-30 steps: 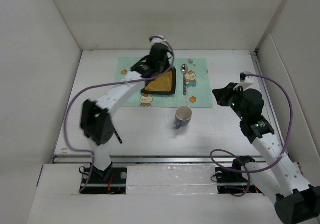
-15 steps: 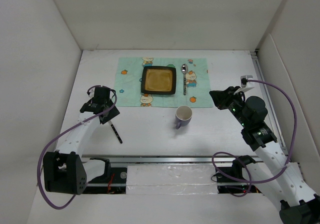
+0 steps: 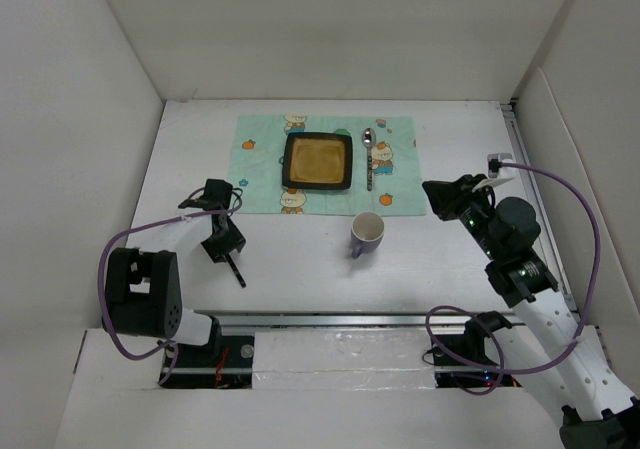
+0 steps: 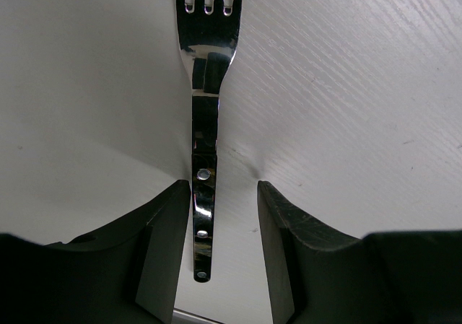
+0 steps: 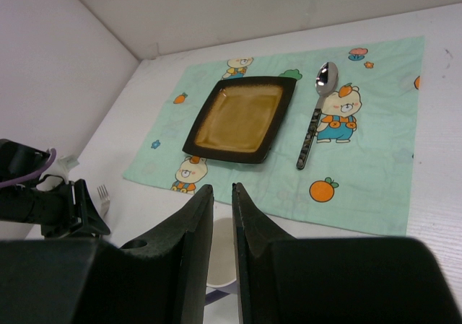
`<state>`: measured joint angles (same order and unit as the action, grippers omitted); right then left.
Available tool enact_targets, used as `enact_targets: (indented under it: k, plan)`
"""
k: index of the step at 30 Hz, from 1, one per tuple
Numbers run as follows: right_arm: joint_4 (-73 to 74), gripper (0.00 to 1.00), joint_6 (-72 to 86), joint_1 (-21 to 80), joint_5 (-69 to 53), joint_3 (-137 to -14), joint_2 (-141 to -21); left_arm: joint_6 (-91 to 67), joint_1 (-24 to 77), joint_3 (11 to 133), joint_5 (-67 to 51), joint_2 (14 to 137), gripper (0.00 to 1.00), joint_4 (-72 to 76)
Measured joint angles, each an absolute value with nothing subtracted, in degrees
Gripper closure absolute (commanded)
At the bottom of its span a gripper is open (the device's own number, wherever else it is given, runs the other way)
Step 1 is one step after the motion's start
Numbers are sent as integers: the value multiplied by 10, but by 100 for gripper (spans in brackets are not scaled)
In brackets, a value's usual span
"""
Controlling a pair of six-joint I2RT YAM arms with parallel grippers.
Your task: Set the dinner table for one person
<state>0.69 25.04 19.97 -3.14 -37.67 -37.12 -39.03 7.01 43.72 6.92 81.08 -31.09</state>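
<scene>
On the white dinner table (image 3: 300, 279) lies a mint bear-print placemat (image 3: 395, 169) with a square dark plate (image 3: 318, 160) and a spoon (image 3: 369, 159) on it. A lavender cup (image 3: 367, 231) stands just in front of the mat. A fork (image 4: 206, 86) lies flat at the near left, tines pointing away. My left gripper (image 4: 224, 187) is low over it and open; the dark handle (image 3: 236, 272) runs between the jaws, close to the left finger (image 4: 170, 216). My right gripper (image 3: 437, 197) hovers right of the cup, its jaws a narrow gap apart and empty.
White walls box in the table on three sides. A metal rail (image 3: 330, 316) runs along the near edge by the arm bases. In the right wrist view the cup (image 5: 220, 259) shows behind the fingers, and the left gripper (image 5: 65, 208) sits at far left.
My left arm left the plate flat on the placemat, swung back to the near left and came down over the fork with its jaws opened. My right jaws parted slightly.
</scene>
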Motion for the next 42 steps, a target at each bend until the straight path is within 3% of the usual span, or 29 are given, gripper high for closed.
enact_targets:
  k: [4, 6, 7, 8, 9, 18, 24, 33, 38, 42]
  plan:
    - [9, 77, 250, 200, -29, -377, -371, -400, 65, 436, 72, 812, 68, -307]
    - [9, 77, 250, 200, -27, -377, -371, -402, 63, 436, 73, 816, 76, -302]
    - [9, 77, 250, 200, -25, -377, -371, -404, 63, 435, 73, 820, 84, -299]
    - [9, 77, 250, 200, -23, -377, -371, -404, 63, 435, 73, 827, 97, -295]
    - [10, 77, 250, 200, -21, -377, -370, -405, 63, 437, 72, 829, 100, -295]
    - [22, 77, 248, 200, 6, -377, -360, -389, 63, 464, 58, 764, 100, -330]
    - [14, 77, 248, 200, 0, -377, -379, -338, 140, 684, 126, 750, 100, -332]
    - [9, 77, 243, 210, -6, -376, -416, -160, 183, 977, 163, 1040, 100, -251]
    - [8, 77, 241, 215, 5, -376, -422, -86, 179, 1052, 155, 1183, 100, -288]
    - [7, 77, 240, 220, 11, -376, -437, -57, 178, 1058, 149, 1215, 100, -313]
